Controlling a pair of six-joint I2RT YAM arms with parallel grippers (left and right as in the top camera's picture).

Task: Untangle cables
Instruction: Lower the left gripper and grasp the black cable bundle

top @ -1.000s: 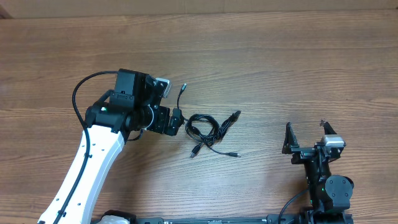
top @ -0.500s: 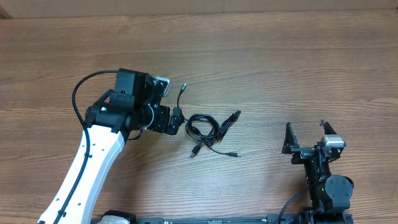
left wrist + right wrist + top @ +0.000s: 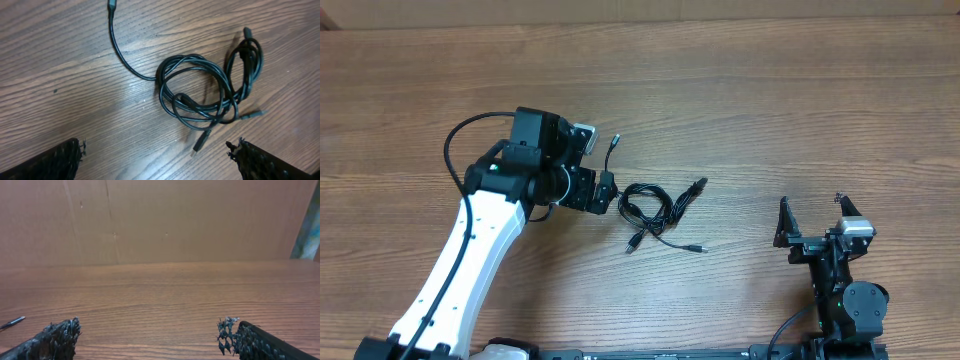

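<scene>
Cables (image 3: 665,210) lie in one small knot on the wooden table (image 3: 770,100), a little left of the middle, between the two arms. In the left wrist view the cables (image 3: 218,106) form several overlapping loops with a tighter bunch on their right side. One loose end (image 3: 116,45) runs away from the knot to a plug at the top edge of that view, and two short plug ends (image 3: 200,142) stick out below the loops. From overhead, that long loose end (image 3: 614,142) reaches toward the far side of the table, while another plug (image 3: 698,248) points toward the right arm. The left gripper (image 3: 604,190) sits just beside the knot on its left, and its fingers spread wide. In its own camera the left gripper (image 3: 160,162) holds nothing, and the cables lie flat on the wood ahead of the gap. The right gripper (image 3: 812,212) is well apart from the knot, near the right front of the table, also spread wide and empty. Its camera shows the right gripper (image 3: 147,330) facing bare wood and a cardboard wall (image 3: 175,220), with one thin plug tip (image 3: 12,322) at the left edge.
</scene>
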